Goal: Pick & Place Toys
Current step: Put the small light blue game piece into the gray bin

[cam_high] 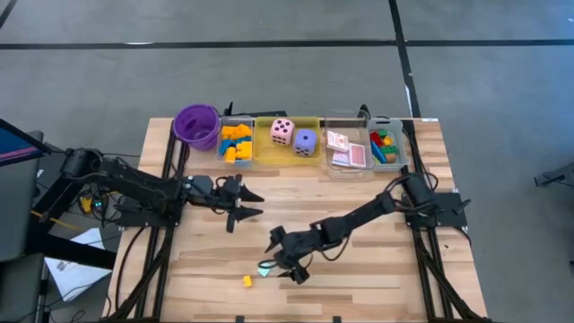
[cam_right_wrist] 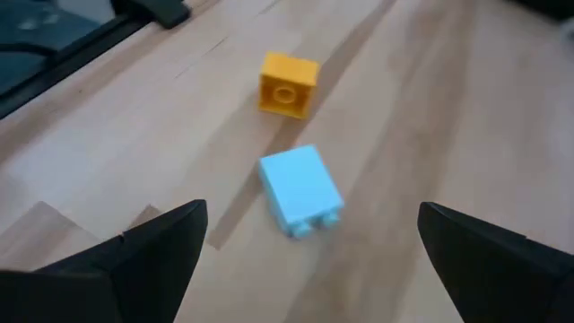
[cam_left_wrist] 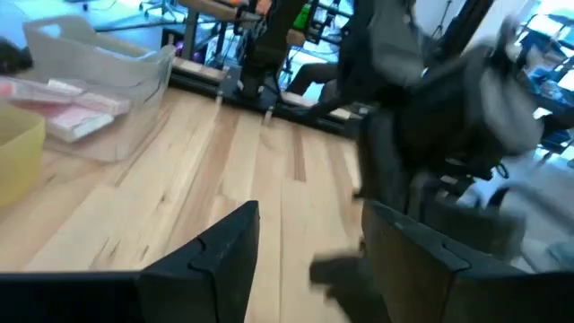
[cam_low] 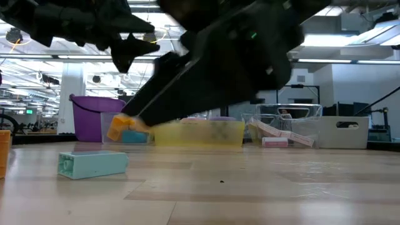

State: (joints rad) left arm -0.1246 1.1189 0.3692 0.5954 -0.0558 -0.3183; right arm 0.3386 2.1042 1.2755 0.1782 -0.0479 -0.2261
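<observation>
Hovering just above a light blue block on the table, the right gripper had its fingers spread wide; a yellow block lay just beside it. The left gripper, empty and parted, hung nearer the trays.

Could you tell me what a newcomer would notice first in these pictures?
Probably the right gripper, fingers spread wide just above a small light-blue plastic block on the table's near side, a small yellow block close by. Then the row of toy-filled trays and purple cup along the far edge.
</observation>
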